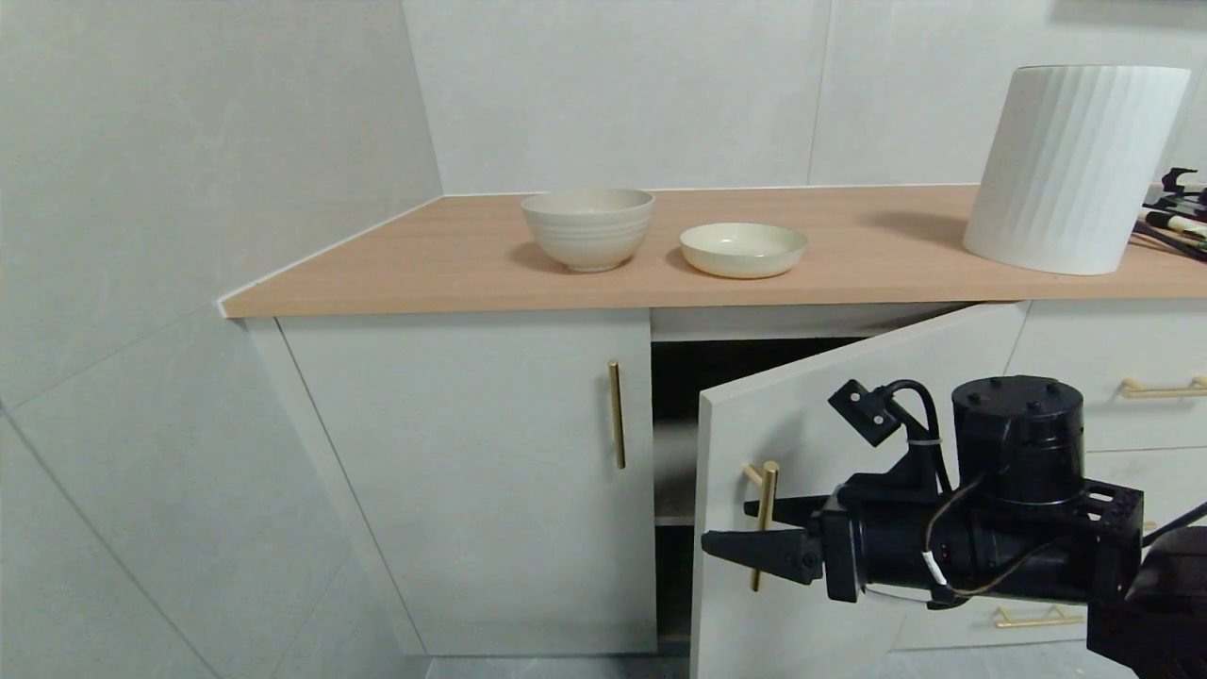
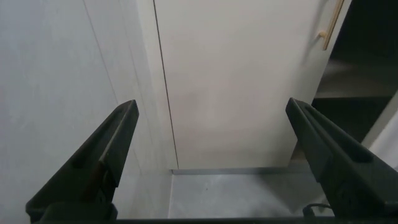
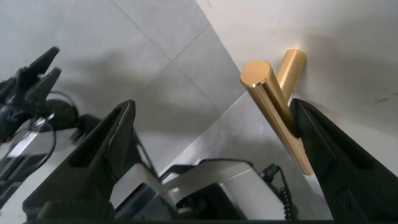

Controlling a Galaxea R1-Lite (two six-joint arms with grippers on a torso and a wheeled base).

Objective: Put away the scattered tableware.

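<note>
A cream ribbed bowl (image 1: 587, 226) and a shallow cream dish (image 1: 743, 249) stand side by side on the wooden counter (image 1: 424, 264). Below them, the right cabinet door (image 1: 849, 396) is swung partly outward. My right gripper (image 1: 754, 530) is open at that door's gold bar handle (image 1: 766, 519), one finger on each side of it. The right wrist view has the handle (image 3: 273, 106) close to one finger of the gripper (image 3: 217, 155). My left gripper (image 2: 211, 155) is open and holds nothing, low in front of the shut left cabinet door (image 2: 236, 81).
A tall white ribbed cylinder (image 1: 1075, 165) stands on the counter at the right, with dark utensils (image 1: 1174, 212) behind it. Drawers with gold handles (image 1: 1160, 387) lie to the right of the open door. A tiled wall (image 1: 141, 283) closes the left side.
</note>
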